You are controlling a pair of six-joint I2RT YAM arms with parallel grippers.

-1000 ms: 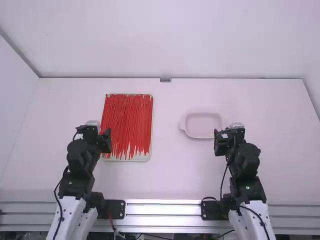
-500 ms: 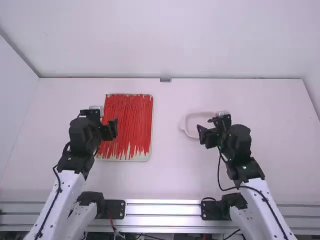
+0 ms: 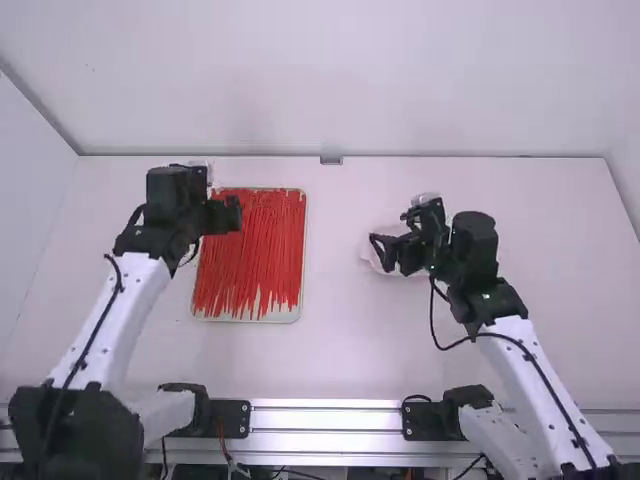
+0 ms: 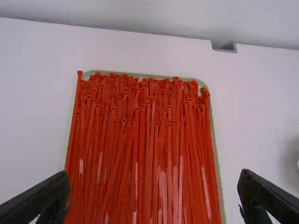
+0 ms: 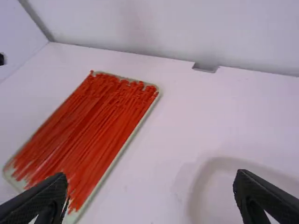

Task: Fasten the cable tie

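High view: the cable ties (image 3: 252,252), a dense red sheaf, lie lengthwise on a pale tray (image 3: 296,318) left of the tabletop's middle and nearer its far edge than its near one; their square heads line up toward the far edge, and their thin tails end raggedly toward the near edge. The left gripper (image 3: 225,215) hangs over the tray's far-left corner; in the left wrist view its fingers (image 4: 42,203) stand wide apart with nothing between them but the ties below. The right gripper (image 3: 386,251) hangs right of the tray, above a white dish (image 5: 212,159); its fingers (image 5: 264,198) are likewise spread wide and empty.

The ties look light, thin and springy, probably smooth nylon, so one should bend easily into a loop yet slip or flick out of a loose pinch; packed this tightly, several may lift together. The likeliest hold is at the ragged tail end, where single tips stand apart, or at an outermost tie along the tray's long edge; the head must be left free for the other gripper to thread.
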